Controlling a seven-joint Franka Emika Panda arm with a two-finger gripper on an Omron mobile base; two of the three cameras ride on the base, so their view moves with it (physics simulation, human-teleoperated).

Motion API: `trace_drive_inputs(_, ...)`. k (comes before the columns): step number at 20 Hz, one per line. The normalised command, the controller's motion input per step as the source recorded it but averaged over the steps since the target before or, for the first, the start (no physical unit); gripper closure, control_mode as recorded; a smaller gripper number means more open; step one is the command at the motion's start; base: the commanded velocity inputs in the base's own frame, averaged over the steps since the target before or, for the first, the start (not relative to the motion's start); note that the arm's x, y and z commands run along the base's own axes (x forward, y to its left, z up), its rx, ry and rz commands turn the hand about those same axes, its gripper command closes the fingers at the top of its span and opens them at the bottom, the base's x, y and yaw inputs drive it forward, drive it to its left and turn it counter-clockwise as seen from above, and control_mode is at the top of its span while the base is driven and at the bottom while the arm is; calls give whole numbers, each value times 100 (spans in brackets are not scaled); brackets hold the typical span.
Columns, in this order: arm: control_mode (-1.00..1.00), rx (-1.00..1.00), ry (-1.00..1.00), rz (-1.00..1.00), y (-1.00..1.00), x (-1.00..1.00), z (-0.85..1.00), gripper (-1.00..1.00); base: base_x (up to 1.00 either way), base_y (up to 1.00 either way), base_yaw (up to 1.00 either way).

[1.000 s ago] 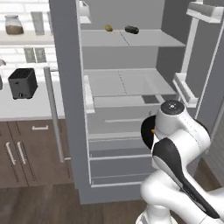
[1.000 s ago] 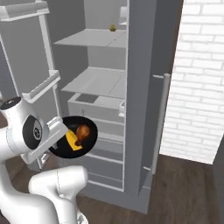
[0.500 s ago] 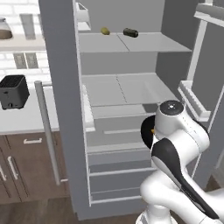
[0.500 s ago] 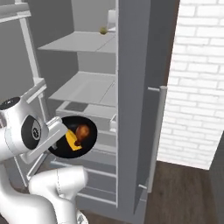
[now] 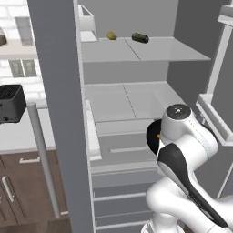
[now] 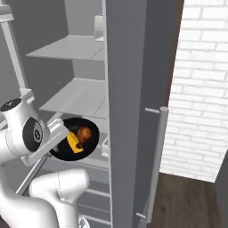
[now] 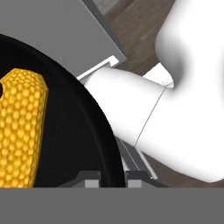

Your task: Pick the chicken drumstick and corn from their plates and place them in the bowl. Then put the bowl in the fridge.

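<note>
1. The bowl (image 7: 83,144) occupies the left half of the hand view, its interior dark and its rim running as a curved edge from upper left to bottom centre.
2. The corn (image 7: 19,127) lies inside the bowl at the left, a yellow cob with kernels visible, its blunt end uppermost.
3. The hand (image 7: 112,181) is at bottom centre, its two finger tips closed on the bowl rim, one tip either side of the rim.
4. Beyond the rim, a grey panel crosses the upper left, with dark wood-grain floor (image 7: 135,26) at top centre.
</note>
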Motion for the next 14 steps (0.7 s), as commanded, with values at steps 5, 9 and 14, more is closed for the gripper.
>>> trace_drive_inputs(5,100,0,0,0,0,0,0,100,20,0,0)
trace_drive_inputs(9,100,0,0,0,0,0,0,100,33,0,0)
trace_drive_inputs(14,100,0,0,0,0,0,0,100,34,0,0)
